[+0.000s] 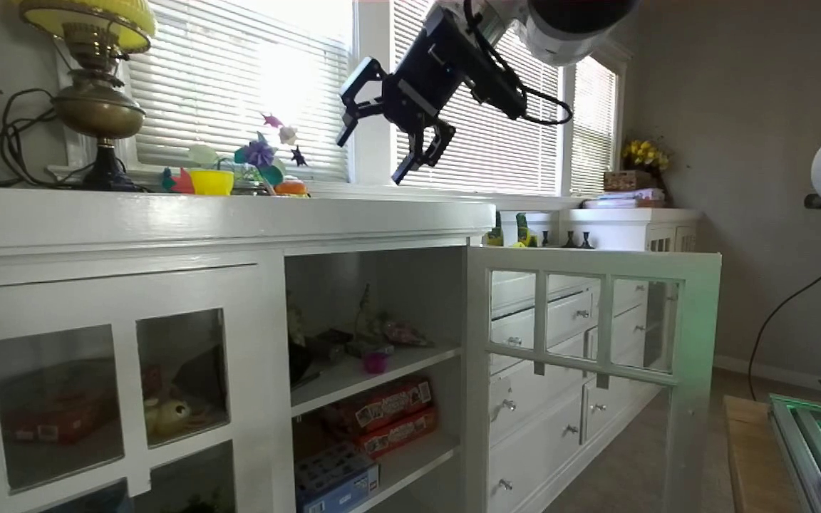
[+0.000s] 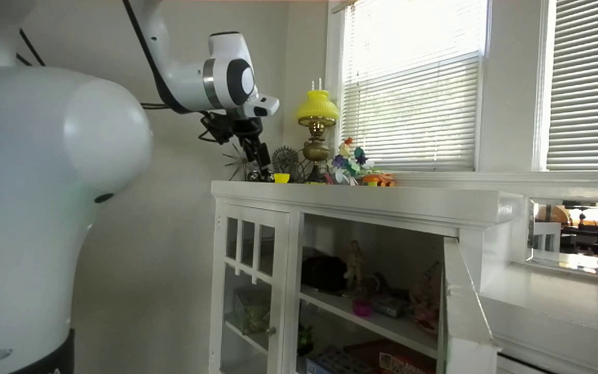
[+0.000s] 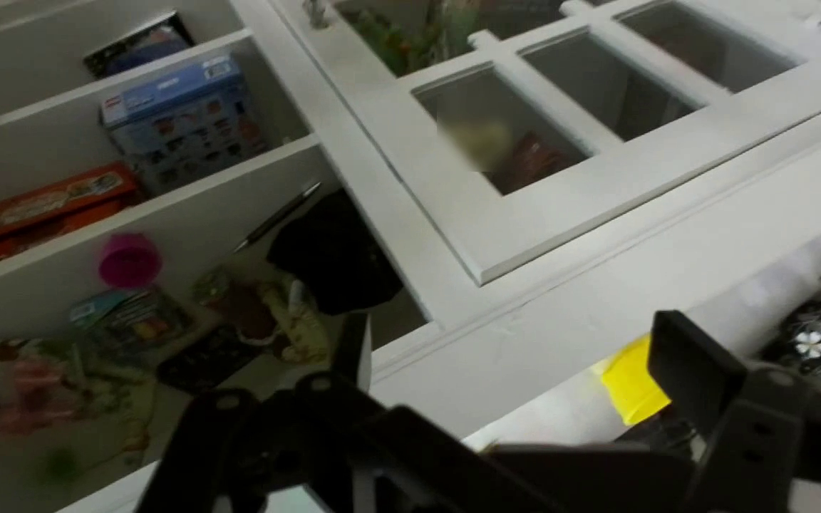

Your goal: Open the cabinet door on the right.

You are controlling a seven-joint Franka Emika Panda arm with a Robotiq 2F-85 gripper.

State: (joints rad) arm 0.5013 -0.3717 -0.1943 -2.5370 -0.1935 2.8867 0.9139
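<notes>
to the left in an exterior view, the neighbouring door (image 1: 130,388) stood closed, and the claw (image 1: 369,161), spread wide and pinching nothing, hung higher than the countertop (image 1: 239,217). beside the bared shelves (image 1: 421,355), the cabinet door (image 1: 574,363) was swung well out at the right, so the job looked done, with nothing plainly left. it was white-framed, three small clear panes (image 1: 574,313) on top, its foot unseen.

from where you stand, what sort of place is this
Most likely a living or dining room in a home: a yellow-shaded lamp stands on a white cabinet with a glass-paned door open, and window blinds hang behind.
</notes>
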